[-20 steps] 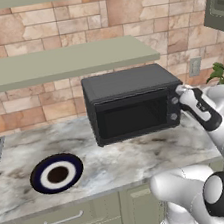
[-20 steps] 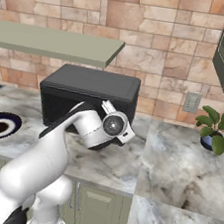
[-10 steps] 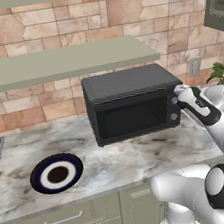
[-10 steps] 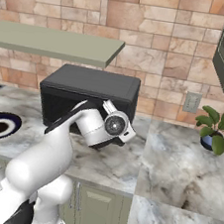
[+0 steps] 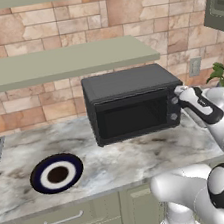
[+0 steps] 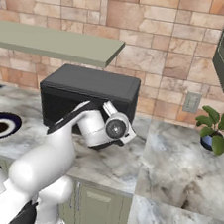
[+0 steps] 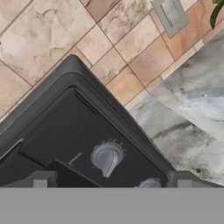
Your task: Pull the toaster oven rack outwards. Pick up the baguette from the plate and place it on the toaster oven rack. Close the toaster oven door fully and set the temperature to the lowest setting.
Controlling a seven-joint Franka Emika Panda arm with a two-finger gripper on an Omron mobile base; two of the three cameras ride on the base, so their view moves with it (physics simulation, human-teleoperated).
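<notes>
One toaster oven (image 5: 133, 103) on the marble counter (image 5: 121, 163), toaster oven door (image 5: 134, 115) shut so contents hidden, plate (image 5: 57, 173) bare, well apart to its left, gripper (image 7: 111, 181) spread wide just before a round knob (image 7: 106, 158) on the right panel, gripping nothing

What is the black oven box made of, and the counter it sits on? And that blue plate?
The boxy dark grey-black toaster oven looks like matte painted metal, dull with hardly any shine; its door window seems dark glass. The pale grey-veined countertop looks like polished marble or stone, going by the swirly veins. The round navy plate with a white ring is probably glazed ceramic, though that is a guess.
</notes>
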